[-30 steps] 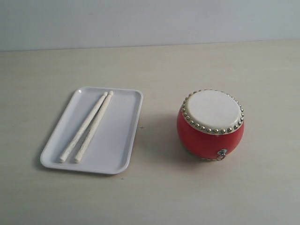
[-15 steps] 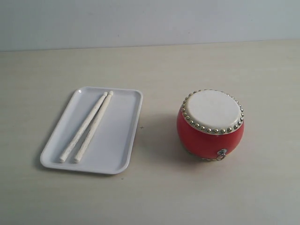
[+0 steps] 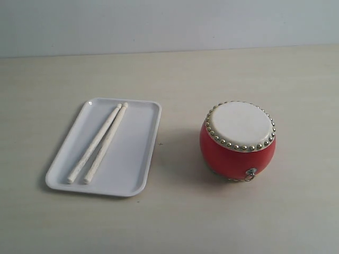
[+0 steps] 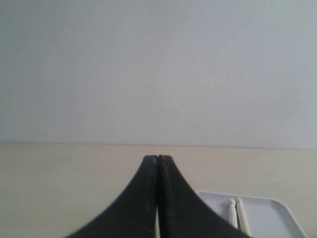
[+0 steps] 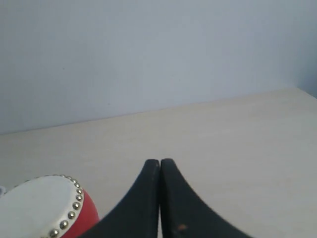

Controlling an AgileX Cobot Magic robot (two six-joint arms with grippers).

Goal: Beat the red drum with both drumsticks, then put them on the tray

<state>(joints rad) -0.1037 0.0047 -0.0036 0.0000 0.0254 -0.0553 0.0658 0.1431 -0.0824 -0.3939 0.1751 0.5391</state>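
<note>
A pale table (image 3: 175,222) holds everything. The white tray (image 3: 139,159) lies on its left side. The red drum (image 3: 233,159) stands upright on the right, well apart from the tray, with its skin facing up. A tiny dark dot (image 3: 161,143) sits on the table between them, maybe a mark. Both sticks (image 3: 98,144) lie side by side in the tray, closest at their round tips. The left gripper (image 4: 157,158) is squeezed tight near the tray. The right gripper (image 5: 159,161) is squeezed tight too, near the drum.
</note>
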